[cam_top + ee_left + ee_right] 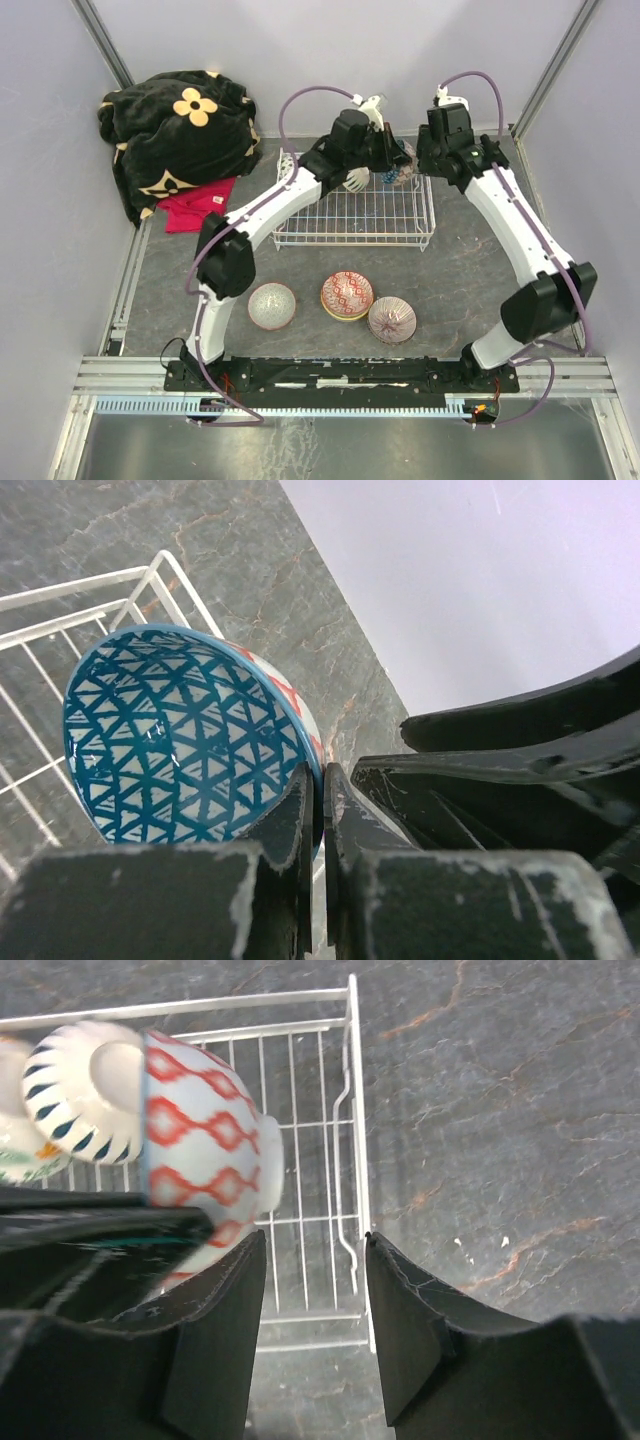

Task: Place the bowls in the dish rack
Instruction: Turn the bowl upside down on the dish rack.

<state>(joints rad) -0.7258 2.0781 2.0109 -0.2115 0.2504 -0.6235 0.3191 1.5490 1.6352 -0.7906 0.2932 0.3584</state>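
Top view high, looking down; both wrist views close, sharing dish rack (353, 1040) corner.

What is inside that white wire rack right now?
Mostly bare wire floor in the dish rack. At its far right corner the left gripper pinches a blue-triangle bowl, with a dark-petalled bowl beside it. Another patterned bowl sits next to that one.

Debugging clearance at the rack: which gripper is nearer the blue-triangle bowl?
Left. The left gripper is shut on the rim of the blue-triangle bowl above the dish rack; the right gripper is open just beside it, the bowl outside its jaws.
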